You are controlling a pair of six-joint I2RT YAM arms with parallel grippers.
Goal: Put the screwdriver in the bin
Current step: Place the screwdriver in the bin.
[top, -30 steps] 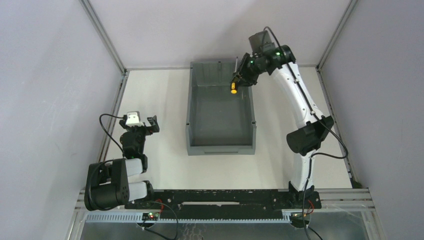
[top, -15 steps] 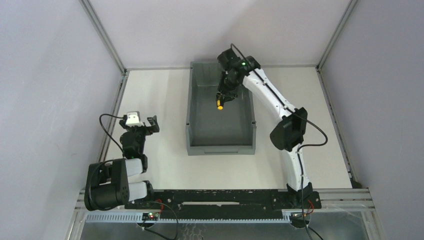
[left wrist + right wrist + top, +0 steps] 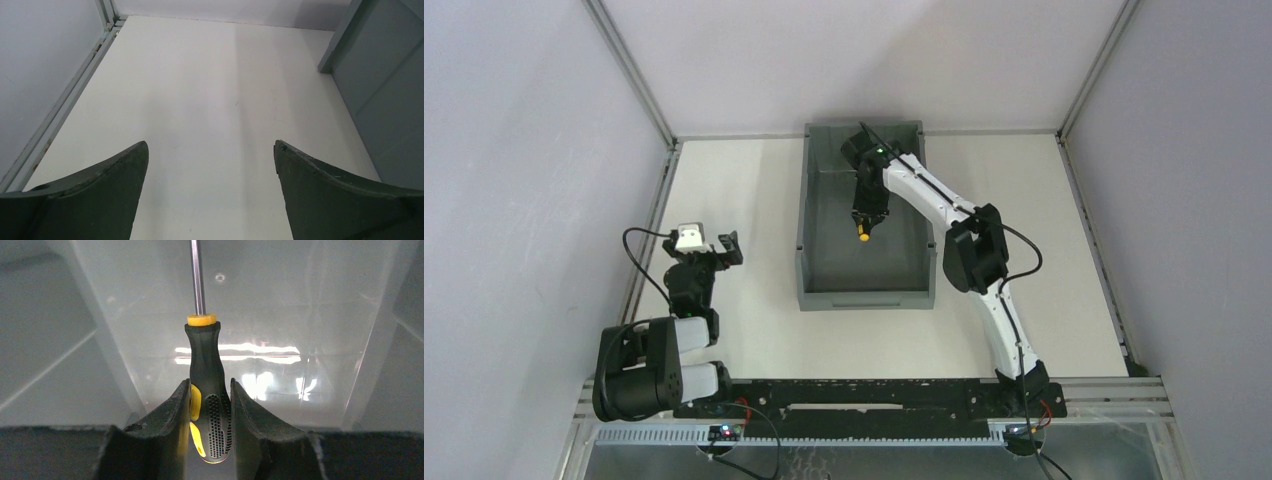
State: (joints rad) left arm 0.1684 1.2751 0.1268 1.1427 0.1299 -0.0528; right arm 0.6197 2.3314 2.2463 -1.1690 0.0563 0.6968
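Note:
The screwdriver [image 3: 206, 365] has a black-and-yellow handle and a thin metal shaft running up out of the right wrist view. My right gripper [image 3: 210, 385] is shut on its handle, one finger on each side. From above, that gripper [image 3: 865, 218] hangs inside the grey bin [image 3: 814, 290], over the middle of its floor, with the yellow handle end [image 3: 862, 238] pointing toward the near wall. My left gripper [image 3: 210, 147] stands open over bare white table, left of the bin [image 3: 380, 100], with nothing between its fingers.
The bin's tall walls [image 3: 90, 330] surround the right gripper on all sides. The right arm [image 3: 969, 250] reaches over the bin's right wall. Metal frame rails [image 3: 649, 230] border the table's left edge, close to the left arm [image 3: 689, 270].
The right arm has swung from the bin's far right corner leftward and toward me, lowering the held screwdriver into the bin's middle. The left arm has not moved.

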